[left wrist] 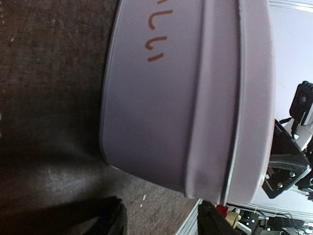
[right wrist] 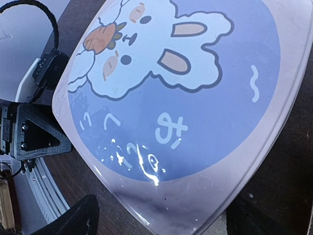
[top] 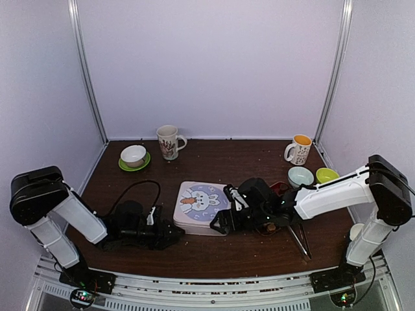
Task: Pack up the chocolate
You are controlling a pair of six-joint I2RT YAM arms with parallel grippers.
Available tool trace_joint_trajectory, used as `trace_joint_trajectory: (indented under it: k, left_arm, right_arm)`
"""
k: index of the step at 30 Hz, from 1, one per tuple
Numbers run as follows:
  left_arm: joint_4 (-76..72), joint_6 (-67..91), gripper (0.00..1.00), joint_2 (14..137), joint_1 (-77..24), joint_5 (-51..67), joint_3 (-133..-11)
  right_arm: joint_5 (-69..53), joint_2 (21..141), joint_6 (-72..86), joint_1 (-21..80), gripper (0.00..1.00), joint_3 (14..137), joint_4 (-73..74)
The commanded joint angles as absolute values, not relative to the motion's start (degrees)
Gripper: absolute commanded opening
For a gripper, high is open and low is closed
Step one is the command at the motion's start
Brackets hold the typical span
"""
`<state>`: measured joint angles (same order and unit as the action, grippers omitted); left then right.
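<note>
A lilac tin with a rabbit lid [top: 201,206] lies shut at the table's middle. My left gripper [top: 172,233] lies low at the tin's near-left corner; in the left wrist view the tin's side wall [left wrist: 171,98] fills the frame just beyond the open left gripper [left wrist: 161,221], nothing between its fingers. My right gripper [top: 217,223] reaches in from the right and stands open [right wrist: 166,226], its fingers wide on either side of the rabbit lid's [right wrist: 186,98] near corner. A small brown lump [top: 268,228] under my right arm may be chocolate; no other chocolate shows.
Metal tongs [top: 301,241] lie right of the tin. At the back stand a patterned mug [top: 168,142], a white bowl on a green saucer [top: 133,155], an orange-lined mug [top: 299,149], a pale bowl [top: 300,175] and a green bowl [top: 326,174]. A white cup [top: 356,230] sits far right.
</note>
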<state>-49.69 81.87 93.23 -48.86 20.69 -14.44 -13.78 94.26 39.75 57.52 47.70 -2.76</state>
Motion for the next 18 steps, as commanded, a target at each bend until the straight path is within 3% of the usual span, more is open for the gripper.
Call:
trace_joint_trajectory:
  k: [1, 7, 11, 18]
  left_arm:
    - [-44.27, 79.26, 0.57, 87.78, -48.78, 18.31, -13.8]
    - [-31.6, 76.55, 0.66, 77.37, -48.76, 15.82, -14.68]
    - [-26.71, 75.29, 0.8, 71.95, -48.42, 14.51, -15.21]
    - [-26.06, 73.1, 0.89, 73.05, -45.97, 14.5, -17.8]
  right_arm:
    - [-10.65, 91.31, 38.98, 57.63, 0.93, 49.21, -1.34]
    - [-8.28, 89.88, 39.95, 57.1, 0.97, 49.11, -0.22]
    - [-5.37, 87.77, 41.25, 56.44, 1.0, 46.9, -2.54]
    - [-3.22, 89.23, 42.97, 55.23, 1.0, 49.37, 0.49]
